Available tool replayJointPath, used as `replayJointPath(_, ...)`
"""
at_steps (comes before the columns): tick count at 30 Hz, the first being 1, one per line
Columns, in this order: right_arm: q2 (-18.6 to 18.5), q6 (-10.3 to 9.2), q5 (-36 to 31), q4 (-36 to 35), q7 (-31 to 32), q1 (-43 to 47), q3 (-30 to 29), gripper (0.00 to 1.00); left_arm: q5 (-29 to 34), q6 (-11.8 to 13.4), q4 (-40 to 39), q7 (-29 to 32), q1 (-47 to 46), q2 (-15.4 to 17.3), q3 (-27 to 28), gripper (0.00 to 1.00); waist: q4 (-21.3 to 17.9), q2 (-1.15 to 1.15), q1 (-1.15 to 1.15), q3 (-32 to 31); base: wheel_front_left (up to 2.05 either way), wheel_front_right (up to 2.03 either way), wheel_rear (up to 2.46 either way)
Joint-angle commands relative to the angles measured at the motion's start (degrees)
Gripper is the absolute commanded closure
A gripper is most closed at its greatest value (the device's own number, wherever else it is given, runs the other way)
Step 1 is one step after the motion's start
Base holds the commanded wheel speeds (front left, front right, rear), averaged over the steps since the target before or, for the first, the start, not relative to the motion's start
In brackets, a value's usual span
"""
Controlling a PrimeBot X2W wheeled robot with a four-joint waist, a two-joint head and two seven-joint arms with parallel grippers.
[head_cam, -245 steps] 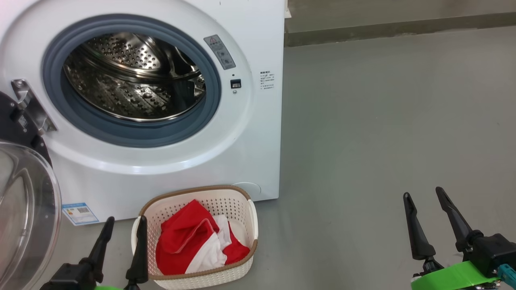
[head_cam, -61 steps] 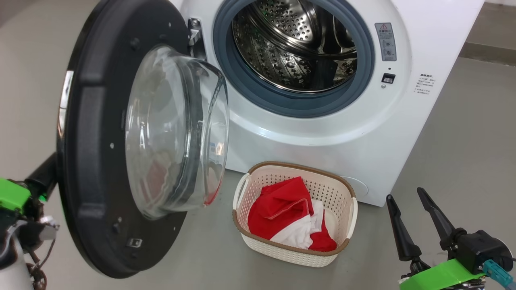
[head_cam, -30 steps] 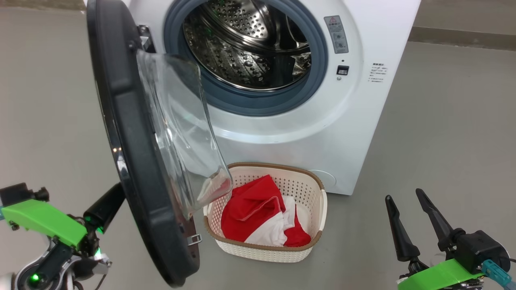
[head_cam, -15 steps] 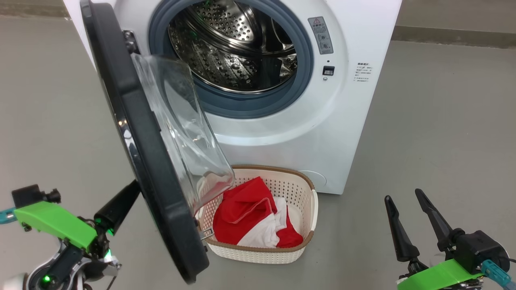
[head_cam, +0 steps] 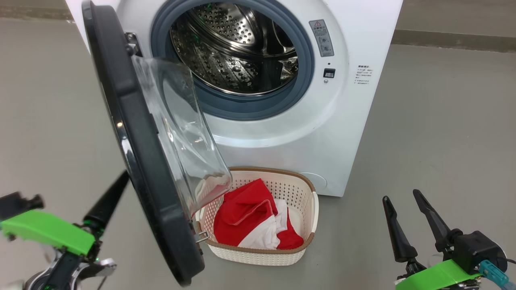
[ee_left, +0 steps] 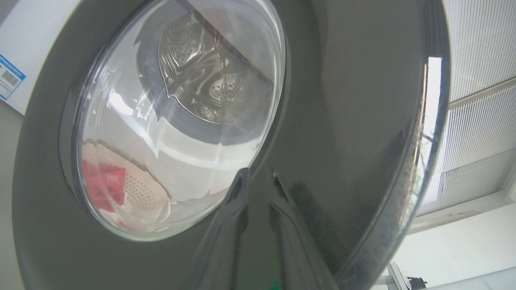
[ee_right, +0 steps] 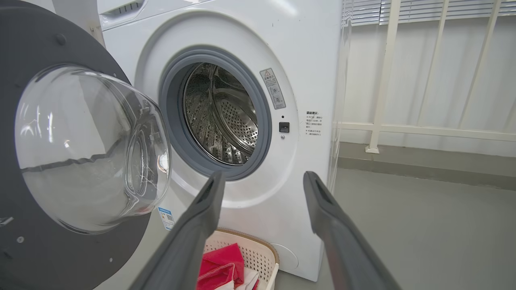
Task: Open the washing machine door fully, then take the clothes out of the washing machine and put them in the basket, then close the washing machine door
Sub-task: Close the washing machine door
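Observation:
The washing machine stands with its steel drum bare. The washing machine door hangs half open, edge-on to me, its glass bowl over the basket's left end. The basket sits on the floor against the machine, with the red and white clothes in it. My left gripper is just behind the door's glossy outer face, fingers a narrow slit apart, holding nothing. My right gripper hangs open and empty at the lower right, well off the machine.
Grey floor stretches to the right of the machine, up to a wall base. A white railing stands behind the machine's right side. A blue sticker marks the machine's lower front.
The door has swung from fully open to half shut. In the last half second my left gripper has dropped back a little from the door and its fingers have parted slightly. The right arm has moved.

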Motion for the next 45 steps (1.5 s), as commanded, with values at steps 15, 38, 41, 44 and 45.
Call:
replayJointPath(15,-0.06,0.36,0.61,-1.19,-0.37,-1.88,1.35,0.00,31.81,-7.75,-0.58,-33.00,8.64,9.72,-5.07,0.00,0.05,0.00,0.00,-0.37,0.00,0.00,0.00)
replayJointPath(38,0.62,0.36,0.37,-0.82,-0.37,-2.21,0.56,0.00,58.06,-7.74,3.57,-48.17,14.28,4.35,-4.08,0.00,-0.26,0.00,0.00,-0.29,0.00,0.00,0.00)
replayJointPath(41,0.69,0.36,0.34,-0.81,-0.37,-2.14,0.38,0.00,57.80,-7.81,3.87,-48.17,14.73,3.26,-3.00,0.00,-0.08,0.00,0.00,-0.41,0.00,0.00,0.00)
replayJointPath(44,0.75,0.36,0.29,-0.80,-0.37,-2.08,0.35,0.00,58.18,-7.85,4.24,-48.18,14.97,2.87,-2.78,0.00,0.19,0.00,0.00,-0.51,0.00,0.00,0.00)
replayJointPath(45,0.77,0.36,0.28,-0.80,-0.37,-2.07,0.39,0.00,58.28,-7.86,4.35,-48.18,15.00,2.82,-2.82,0.00,0.27,0.00,0.00,-0.53,0.00,0.00,0.00)
